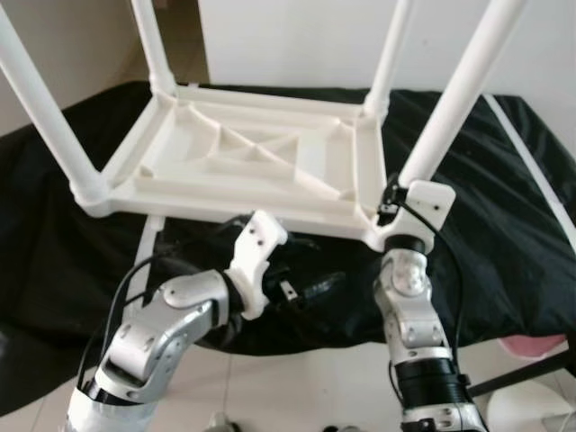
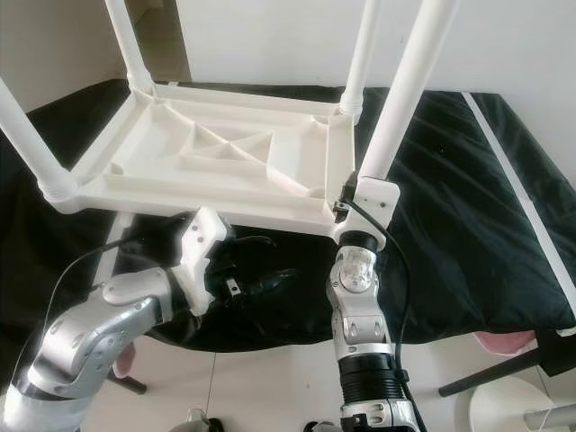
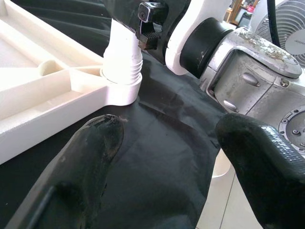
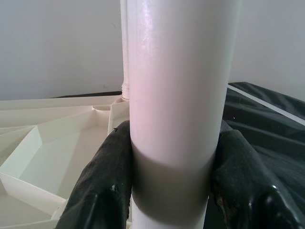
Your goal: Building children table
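The right tool (image 4: 169, 191) pinches the near-right leg (image 1: 454, 103) of the white children table (image 1: 243, 157), its two black fingers (image 4: 102, 186) pressed against either side of the tube just above the corner socket. The right arm rises straight up from below to that corner, with its white wrist housing against the leg's base.

The left tool (image 3: 167, 157) is spread wide with nothing between its fingers. It hovers over the black sheet (image 1: 504, 234) under the near edge of the table frame, pointing toward the same corner socket and the right wrist. Neither fingertip brushes the sheet.

The children table lies upside down on the black sheet, ribbed underside up. Four white legs stand in its four corner sockets: near-left (image 1: 40, 103), far-left (image 1: 151, 45), far-right (image 1: 389, 54), and the held one.

The near-right corner sits close to the sheet's front edge, where pale tiled floor (image 1: 297, 387) begins. To the right of the frame the sheet lies bare, crossed by one white strip (image 1: 531, 162). A round fan (image 3: 281, 26) stands behind the right arm in the left wrist view.
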Motion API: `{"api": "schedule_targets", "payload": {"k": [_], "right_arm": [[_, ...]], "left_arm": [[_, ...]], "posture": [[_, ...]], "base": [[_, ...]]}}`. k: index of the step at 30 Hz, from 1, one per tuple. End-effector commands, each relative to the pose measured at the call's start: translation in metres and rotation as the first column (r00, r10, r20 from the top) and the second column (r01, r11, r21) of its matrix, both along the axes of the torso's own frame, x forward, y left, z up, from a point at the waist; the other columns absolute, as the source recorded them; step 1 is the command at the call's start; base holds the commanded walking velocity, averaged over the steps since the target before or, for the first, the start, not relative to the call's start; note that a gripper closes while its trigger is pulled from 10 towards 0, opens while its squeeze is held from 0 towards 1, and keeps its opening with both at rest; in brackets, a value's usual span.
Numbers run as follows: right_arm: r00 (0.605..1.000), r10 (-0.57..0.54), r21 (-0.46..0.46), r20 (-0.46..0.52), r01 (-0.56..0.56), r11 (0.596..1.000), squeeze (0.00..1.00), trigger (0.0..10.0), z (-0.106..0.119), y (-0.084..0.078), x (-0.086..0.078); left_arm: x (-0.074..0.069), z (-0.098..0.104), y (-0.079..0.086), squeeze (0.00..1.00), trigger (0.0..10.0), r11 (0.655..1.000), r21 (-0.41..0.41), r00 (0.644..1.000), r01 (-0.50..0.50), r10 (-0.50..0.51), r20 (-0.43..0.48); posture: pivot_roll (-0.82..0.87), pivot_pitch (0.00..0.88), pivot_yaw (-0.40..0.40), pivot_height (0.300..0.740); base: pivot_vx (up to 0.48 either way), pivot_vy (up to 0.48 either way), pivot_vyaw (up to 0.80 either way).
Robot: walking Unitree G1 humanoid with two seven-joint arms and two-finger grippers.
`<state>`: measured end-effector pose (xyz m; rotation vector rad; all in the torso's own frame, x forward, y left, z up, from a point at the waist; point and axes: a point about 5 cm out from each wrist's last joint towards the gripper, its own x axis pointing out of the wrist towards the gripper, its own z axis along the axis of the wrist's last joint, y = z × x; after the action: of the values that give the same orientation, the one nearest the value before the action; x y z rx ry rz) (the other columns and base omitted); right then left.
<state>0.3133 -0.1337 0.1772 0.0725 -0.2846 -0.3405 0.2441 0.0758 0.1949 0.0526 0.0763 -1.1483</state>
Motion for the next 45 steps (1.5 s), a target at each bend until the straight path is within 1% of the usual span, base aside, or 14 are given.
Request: {"api": "schedule_targets", "payload": {"k": [1, 2, 3, 13, 14, 15, 24, 30, 35, 36, 39, 40, 41, 45], "right_arm": [[0.976, -0.092, 0.021, -0.195, 0.098, 0.995, 0.00, 10.0, -0.040, -0.019, -0.006], [0.976, -0.092, 0.021, -0.195, 0.098, 0.995, 0.00, 10.0, -0.040, -0.019, -0.006], [0.983, -0.066, 0.032, -0.169, 0.073, 0.997, 1.00, 10.0, -0.036, -0.018, -0.006], [0.988, 0.152, 0.003, -0.006, -0.152, 0.988, 1.00, 10.0, -0.017, -0.023, -0.003], [0.984, 0.177, -0.010, -0.004, -0.177, 0.984, 0.65, 10.0, -0.017, -0.024, -0.003], [0.980, 0.200, -0.016, -0.005, -0.200, 0.980, 0.06, 10.0, -0.017, -0.026, -0.002], [0.939, 0.342, -0.055, -0.027, -0.343, 0.938, 0.00, 10.0, -0.016, -0.037, 0.007], [0.802, 0.592, -0.167, -0.081, -0.596, 0.785, 0.00, 10.0, -0.006, -0.041, 0.022], [0.754, 0.648, -0.208, -0.112, -0.655, 0.726, 0.00, 10.0, -0.001, -0.044, 0.028], [0.745, 0.656, -0.209, -0.121, -0.665, 0.717, 0.00, 8.3, -0.001, -0.045, 0.030], [0.735, 0.666, -0.210, -0.127, -0.676, 0.706, 0.00, 8.3, -0.001, -0.046, 0.031], [0.732, 0.668, -0.211, -0.135, -0.680, 0.702, 0.00, 3.1, -0.002, -0.048, 0.032], [0.732, 0.668, -0.211, -0.135, -0.680, 0.702, 0.00, 3.1, -0.002, -0.048, 0.032], [0.718, 0.674, -0.181, -0.174, -0.696, 0.695, 0.00, 0.0, -0.011, -0.053, 0.033]], "left_arm": [[-0.004, 0.002, -0.004, 0.00, 10.0, 0.999, -0.003, 0.999, 0.041, -0.041, 0.008], [-0.004, 0.002, -0.004, 0.00, 10.0, 0.999, -0.003, 0.999, 0.041, -0.041, 0.008], [-0.004, 0.003, -0.004, 0.00, 10.0, 0.999, -0.002, 0.999, 0.044, -0.044, 0.010], [-0.004, 0.003, -0.005, 0.00, 10.0, 0.999, -0.003, 0.999, 0.051, -0.051, 0.007], [-0.004, 0.003, -0.005, 0.00, 10.0, 0.999, -0.004, 0.999, 0.052, -0.052, 0.006], [-0.004, 0.003, -0.005, 0.00, 10.0, 0.999, -0.004, 0.999, 0.052, -0.052, 0.005], [-0.003, 0.003, -0.006, 0.00, 10.0, 0.999, -0.004, 0.999, 0.053, -0.053, 0.004], [-0.004, 0.002, -0.008, 0.00, 10.0, 0.998, -0.006, 0.998, 0.065, -0.065, 0.001], [-0.003, 0.003, -0.009, 0.00, 10.0, 0.997, -0.008, 0.997, 0.073, -0.073, 0.003], [-0.003, 0.003, -0.009, 0.00, 10.0, 0.997, -0.007, 0.997, 0.074, -0.074, 0.003], [-0.003, 0.003, -0.009, 0.00, 10.0, 0.997, -0.007, 0.997, 0.075, -0.075, 0.003], [-0.003, 0.003, -0.009, 0.00, 10.0, 0.997, -0.006, 0.997, 0.075, -0.075, 0.004], [-0.003, 0.003, -0.009, 0.00, 10.0, 0.997, -0.006, 0.997, 0.075, -0.075, 0.004], [-0.002, 0.004, -0.008, 0.00, 10.0, 0.997, -0.004, 0.997, 0.075, -0.075, 0.007]], "posture": [[0.03, 0.116, -0.026, 0.740], [0.03, 0.116, -0.026, 0.740], [0.03, 0.121, -0.021, 0.740], [0.02, 0.124, -0.013, 0.740], [0.02, 0.124, -0.013, 0.740], [0.02, 0.124, -0.013, 0.740], [0.02, 0.126, -0.010, 0.740], [0.01, 0.123, -0.003, 0.740], [0.01, 0.122, 0.003, 0.740], [0.01, 0.121, 0.005, 0.740], [0.01, 0.121, 0.005, 0.740], [0.01, 0.121, 0.006, 0.740], [0.01, 0.121, 0.006, 0.740], [0.01, 0.121, 0.006, 0.740]], "base": [[0.000, 0.000, 0.00], [0.000, 0.000, 0.00], [0.000, 0.000, 0.00], [0.000, 0.000, 0.00], [0.000, 0.000, 0.00], [0.000, 0.000, 0.00], [0.000, 0.000, 0.00], [0.000, 0.000, 0.00], [0.000, 0.000, 0.00], [0.000, 0.000, 0.00], [0.000, 0.000, 0.00], [0.000, 0.000, 0.00], [0.000, 0.000, 0.00], [0.000, 0.000, 0.00]]}}
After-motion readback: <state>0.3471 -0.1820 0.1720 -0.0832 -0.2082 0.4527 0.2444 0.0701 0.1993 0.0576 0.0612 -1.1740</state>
